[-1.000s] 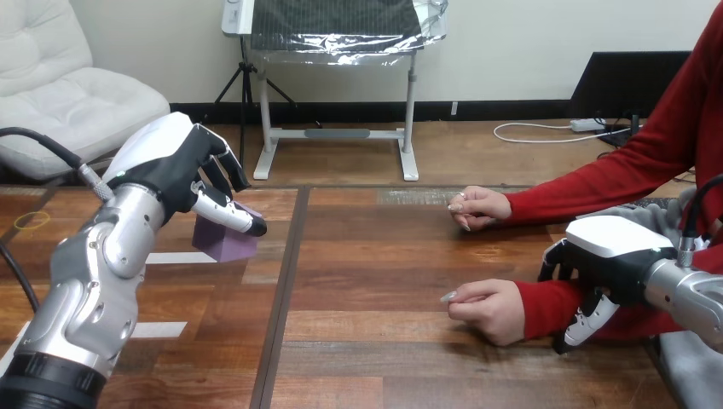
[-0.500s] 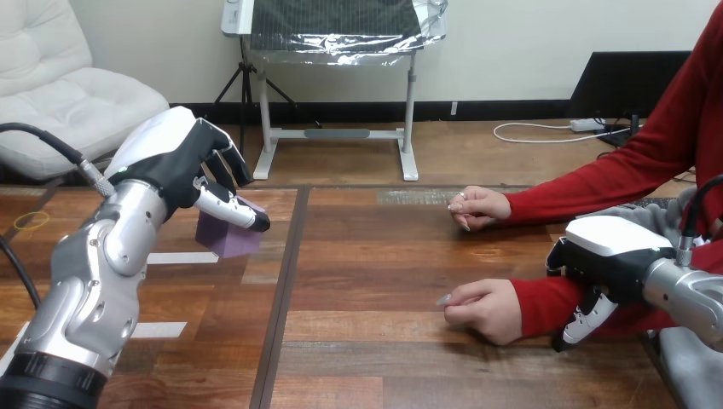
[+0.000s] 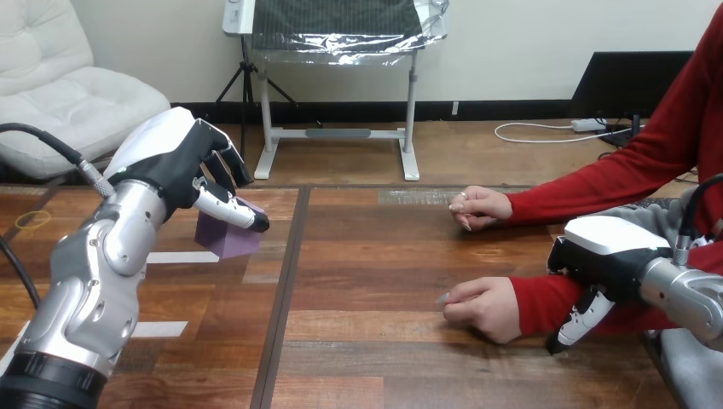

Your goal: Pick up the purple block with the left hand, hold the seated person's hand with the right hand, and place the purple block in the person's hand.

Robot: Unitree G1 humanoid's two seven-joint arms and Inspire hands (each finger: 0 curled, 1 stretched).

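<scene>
Working over the desk (image 3: 384, 341). Curling the left hand (image 3: 183, 166), thumb in front, round its load at the desk's left. Closing the right hand (image 3: 610, 264) above the red sleeve (image 3: 550, 302), gripping nothing, just behind the person's nearer hand (image 3: 484, 308). Squeezing the purple block (image 3: 228, 240) squarely before lifting, probably avoiding a slip.

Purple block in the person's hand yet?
No, the purple block is gripped by the left hand, well apart from the person's near hand and far hand.
</scene>
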